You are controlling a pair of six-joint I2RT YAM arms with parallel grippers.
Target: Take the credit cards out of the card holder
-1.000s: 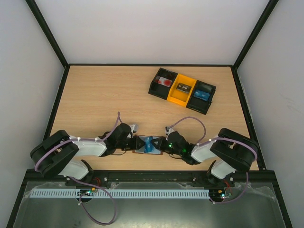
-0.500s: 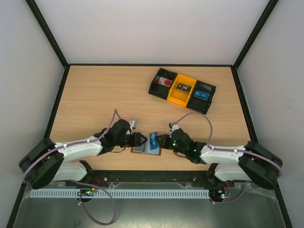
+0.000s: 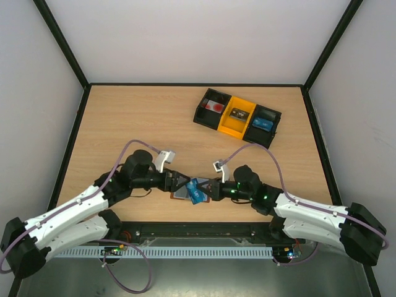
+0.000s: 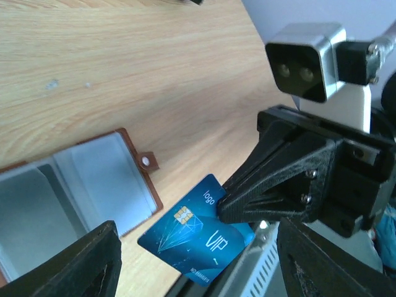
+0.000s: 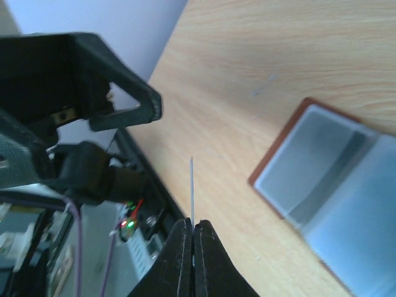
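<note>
near the front edge of the worktop, about midway along it: a small brown leather-like bifold card holder (image 3: pixel 179 193) lies opened flat with its grey-blue pockets up and its snap tab on the side facing the right arm.
step in hand: extraction. one card is out of the pockets and off the wood, so this looks like the carry-away part of the first removal.
card: a thin deep-blue plastic credit card (image 4: pixel 195 238) with a gold chip and pale print. it is clear of the holder, held well above part of it and not touching it.
right gripper (image 5: pixel 192 226): fingers pressed together on one end of the card. in the wrist view the card shows edge-on as a thin pale line standing out from the tips.
left gripper (image 3: pixel 175 182): fingers spread wide and holding nothing, one on each side of the card as its own camera sees it. they do not press on the leather.
card against fingers: most of the card's length juts free past the right fingertips toward the left arm, tilted above the wood.
next move: probably pass the card to the left gripper.
pockets: a paler rectangle shows in one half, which may be another card. too dim to be sure.
</note>
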